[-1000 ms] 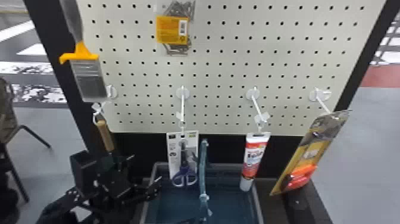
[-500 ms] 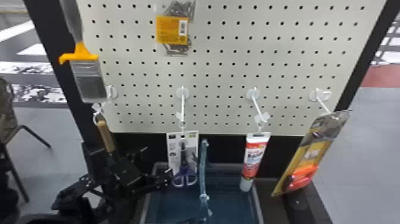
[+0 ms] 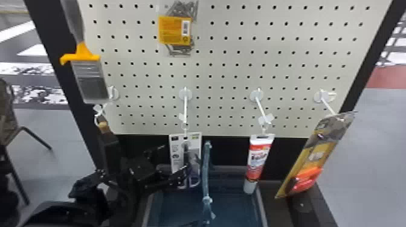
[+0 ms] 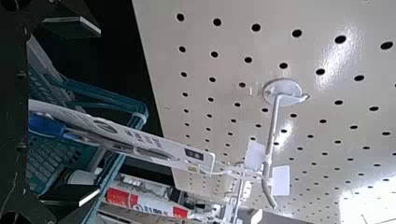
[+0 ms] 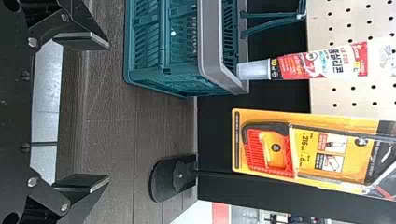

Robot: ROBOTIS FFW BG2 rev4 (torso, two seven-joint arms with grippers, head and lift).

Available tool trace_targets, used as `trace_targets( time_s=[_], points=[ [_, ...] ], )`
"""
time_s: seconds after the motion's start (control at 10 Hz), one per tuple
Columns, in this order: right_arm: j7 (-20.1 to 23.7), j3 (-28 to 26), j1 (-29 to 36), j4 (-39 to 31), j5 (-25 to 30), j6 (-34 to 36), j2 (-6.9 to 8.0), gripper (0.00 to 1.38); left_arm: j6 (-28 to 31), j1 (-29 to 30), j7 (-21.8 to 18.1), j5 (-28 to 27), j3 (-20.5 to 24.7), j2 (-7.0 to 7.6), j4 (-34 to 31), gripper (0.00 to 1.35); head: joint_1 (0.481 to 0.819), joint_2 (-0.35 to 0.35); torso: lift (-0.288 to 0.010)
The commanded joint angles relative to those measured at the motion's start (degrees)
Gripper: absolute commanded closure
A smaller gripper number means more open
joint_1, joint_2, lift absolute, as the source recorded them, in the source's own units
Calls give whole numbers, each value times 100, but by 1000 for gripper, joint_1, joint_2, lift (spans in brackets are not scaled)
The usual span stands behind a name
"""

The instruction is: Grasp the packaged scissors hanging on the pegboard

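In the head view my left gripper (image 3: 172, 163) stands open at the lower left side of the packaged scissors (image 3: 177, 150), one finger crossing the purple handles. The white card hangs by its top from a peg hook (image 3: 185, 105). In the left wrist view the handle end of the packaged scissors (image 4: 135, 138) lies between the two spread fingers of my left gripper (image 4: 71, 112), with a gap on both sides. My right gripper (image 5: 83, 112) is open with nothing between its fingers, low in front of the dark wooden base.
A teal basket (image 3: 261, 208) with a raised handle (image 3: 206, 172) stands below and beside the scissors. Right of them hang a glue tube (image 3: 257, 160) and a packaged saw (image 3: 314, 157). A paintbrush (image 3: 90, 78) hangs at the left, a screw packet (image 3: 175, 30) higher up.
My left arm has moved rightward and forward, bringing its open gripper from beside the wooden-handled tool to the scissors. The hanging packages have stayed in place.
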Motion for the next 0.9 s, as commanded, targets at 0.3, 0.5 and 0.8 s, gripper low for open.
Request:
trace_targets(
  time_s=[0.3,0.5,0.8],
  points=[
    [16,-4,-1,36,-19,0,0,272,64,-271,-172,237,-307,90,-2,124,549,0,-100],
    [16,-4,-13,36,-19,0,0,272,73,-271,-181,193,-360,107,-16,282,549,0,-100],
    [25,-4,-13,64,-19,0,9,272,73,-259,-181,132,-404,98,-58,1024,549,0,-100]
  ],
)
